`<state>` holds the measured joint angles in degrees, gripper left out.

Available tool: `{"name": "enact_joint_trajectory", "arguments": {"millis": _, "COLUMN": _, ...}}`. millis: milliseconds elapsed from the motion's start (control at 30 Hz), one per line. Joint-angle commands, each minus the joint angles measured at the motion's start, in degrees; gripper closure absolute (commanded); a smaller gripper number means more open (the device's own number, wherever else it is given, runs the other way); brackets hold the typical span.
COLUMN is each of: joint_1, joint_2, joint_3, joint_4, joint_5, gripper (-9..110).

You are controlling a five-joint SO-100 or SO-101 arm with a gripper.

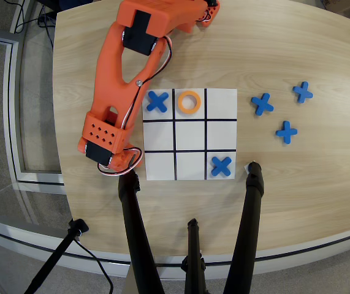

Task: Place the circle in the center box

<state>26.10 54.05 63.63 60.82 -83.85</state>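
Note:
One orange circle (189, 101) lies flat in the top middle cell of the white nine-cell board (220, 131). The center box (190, 135) is bare white. The orange arm reaches down from the table's top edge along the left side of the board. Its wrist block (104, 138) hangs over the wood just left of the board's lower left corner. The gripper's fingers are hidden under that block, so their state and whether they hold anything does not show.
Blue crosses sit in the top left cell (157, 101) and bottom right cell (222, 165). Three more blue crosses (262, 103) (302, 92) (286, 131) lie on the wood to the right. Black tripod legs (135, 233) (248, 220) rise over the table's near edge.

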Motion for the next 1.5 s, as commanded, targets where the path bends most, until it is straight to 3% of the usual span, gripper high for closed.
{"name": "enact_joint_trajectory", "arguments": {"millis": 0, "joint_1": 0.09, "joint_2": 0.00, "joint_3": -2.64, "joint_4": -0.26, "joint_5": -0.35, "gripper": 79}}
{"name": "enact_joint_trajectory", "arguments": {"millis": 1033, "joint_1": 0.09, "joint_2": -4.39, "joint_3": -3.43, "joint_4": 1.85, "joint_5": -0.35, "gripper": 79}}
{"name": "enact_joint_trajectory", "arguments": {"millis": 1467, "joint_1": -0.70, "joint_2": -3.52, "joint_3": -3.87, "joint_4": 8.17, "joint_5": -0.09, "gripper": 79}}
